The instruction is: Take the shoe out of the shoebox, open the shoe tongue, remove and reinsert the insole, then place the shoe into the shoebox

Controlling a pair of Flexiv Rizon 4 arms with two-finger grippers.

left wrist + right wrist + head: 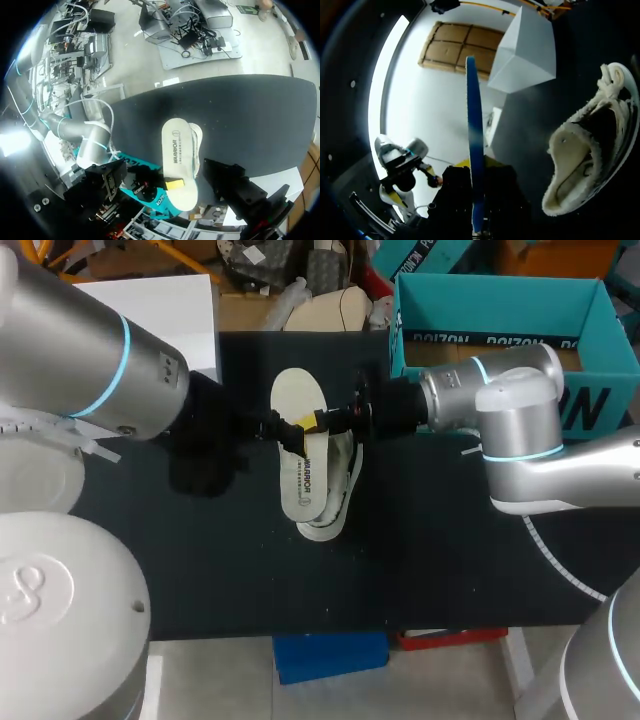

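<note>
Right hand [325,420] clamped on insole [300,465], over shoe [338,502] | left hand [285,428] just beside, grip cannot tell | shoebox [500,310] behind, on surface [420,560]

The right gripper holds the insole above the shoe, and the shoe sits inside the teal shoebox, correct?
No. The shoe lies on the black table, outside the shoebox, as the head view shows. The right gripper does hold the insole above it.

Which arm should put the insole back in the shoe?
Probably the right. The right gripper pinches the insole between its fingers, and the shoe lies with its mouth open close by. The left gripper is at the insole's other edge.
</note>
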